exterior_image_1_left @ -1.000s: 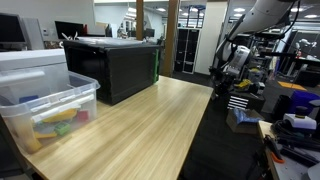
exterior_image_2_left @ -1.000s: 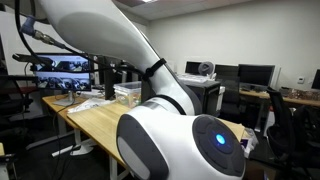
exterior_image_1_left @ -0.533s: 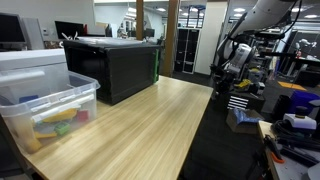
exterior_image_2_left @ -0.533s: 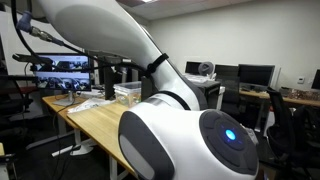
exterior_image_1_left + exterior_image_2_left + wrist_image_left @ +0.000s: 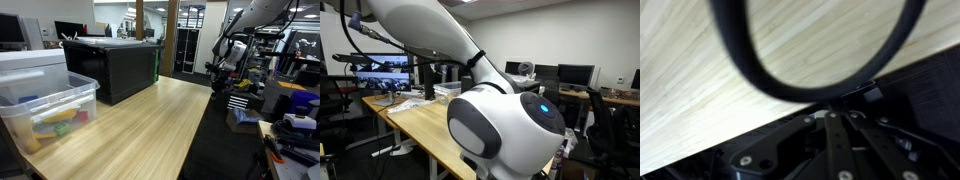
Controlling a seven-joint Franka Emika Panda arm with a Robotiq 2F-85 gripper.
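The table (image 5: 140, 130) is matt pale wood, the bin (image 5: 50, 105) clear glossy plastic, the arm (image 5: 500, 125) smooth shiny white.

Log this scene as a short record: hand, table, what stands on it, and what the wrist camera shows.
hand: in the air off the table's far corner, touching nothing visible; too small to tell whether open or shut
table: pale wood, long
clear bin: on the table's near end, coloured items inside, far from the hand
black box: on the table beyond the bin
wrist view: wood grain, with a blurred dark ring across it
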